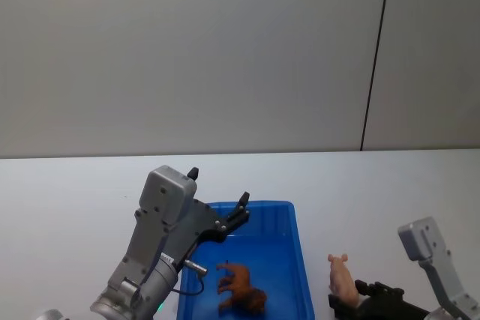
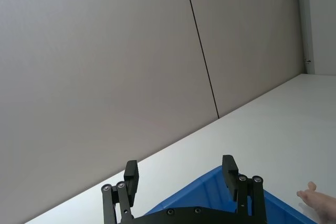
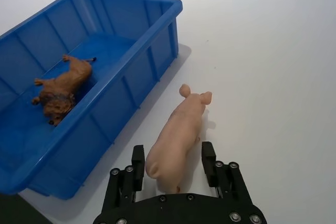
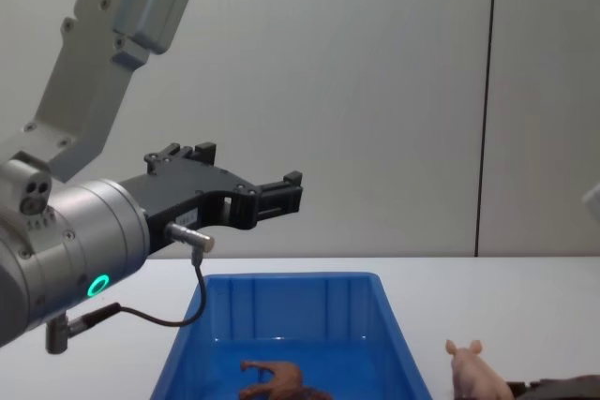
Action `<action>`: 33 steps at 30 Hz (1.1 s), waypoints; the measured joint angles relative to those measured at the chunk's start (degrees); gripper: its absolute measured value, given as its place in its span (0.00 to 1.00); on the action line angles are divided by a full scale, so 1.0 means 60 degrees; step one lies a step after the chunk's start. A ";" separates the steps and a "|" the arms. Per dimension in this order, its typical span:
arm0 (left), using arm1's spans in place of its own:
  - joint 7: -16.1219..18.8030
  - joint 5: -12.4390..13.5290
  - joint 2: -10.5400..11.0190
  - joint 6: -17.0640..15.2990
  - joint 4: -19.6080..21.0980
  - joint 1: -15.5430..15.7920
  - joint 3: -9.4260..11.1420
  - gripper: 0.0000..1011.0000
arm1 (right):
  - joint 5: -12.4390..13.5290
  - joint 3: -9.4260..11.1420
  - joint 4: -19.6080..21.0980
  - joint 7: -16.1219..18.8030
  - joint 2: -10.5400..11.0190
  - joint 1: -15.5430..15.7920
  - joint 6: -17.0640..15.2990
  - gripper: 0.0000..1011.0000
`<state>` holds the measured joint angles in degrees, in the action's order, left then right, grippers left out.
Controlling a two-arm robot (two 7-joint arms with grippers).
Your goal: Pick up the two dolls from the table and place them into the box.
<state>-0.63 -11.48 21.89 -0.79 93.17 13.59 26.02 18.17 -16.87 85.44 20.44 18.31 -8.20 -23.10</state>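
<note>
Straddling the pig (image 3: 178, 129) beside the box (image 3: 152, 61), right tool (image 3: 173, 153) closing; left tool (image 2: 180, 165) released above its far rim.

I see a plain grey wall (image 1: 187, 50) with one thin dark line (image 1: 376, 54) running down it. Left of the line the wall is wide, and right of the line it is narrow. Below the line's end lies the flat white table (image 1: 67, 185), in soft, even light.
</note>
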 joint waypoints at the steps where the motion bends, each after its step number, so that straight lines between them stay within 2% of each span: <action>1: 0.0000 0.0000 0.0000 0.0000 0.0000 0.0000 0.0000 0.99 | -0.0001 -0.0006 -0.0022 -0.0024 -0.0016 -0.0015 0.0010 0.67; 4: 0.0000 0.0000 0.0000 0.0000 0.0000 0.0000 0.0000 0.99 | -0.0010 -0.0029 -0.0093 -0.0150 -0.0073 -0.0062 0.0093 0.54; 5: 0.0000 0.0000 0.0001 0.0000 0.0000 0.0000 0.0000 0.99 | -0.0014 -0.0034 -0.0109 -0.0176 -0.0088 -0.0075 0.0116 0.54; 8: 0.0000 0.0000 0.0001 0.0000 0.0000 0.0000 0.0000 0.99 | -0.0036 -0.0044 -0.0139 -0.0285 -0.0128 -0.0107 0.0222 0.42; 10: 0.0000 0.0000 0.0000 0.0000 0.0000 0.0000 0.0000 0.99 | -0.0055 -0.0050 -0.0143 -0.0373 -0.0148 -0.0120 0.0323 0.38; 22: 0.0000 0.0000 0.0000 0.0000 0.0000 0.0000 0.0000 0.99 | -0.0173 0.0002 0.0172 -0.0564 -0.0174 -0.0254 0.0885 0.37; 33: 0.0000 0.0000 0.0000 0.0000 0.0000 0.0000 0.0000 0.99 | -0.0179 0.0031 0.0605 0.0157 -0.0319 -0.0775 0.1083 0.37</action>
<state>-0.63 -11.48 21.89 -0.80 93.17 13.59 26.02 17.10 -16.68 89.07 21.38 16.39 -12.85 -16.60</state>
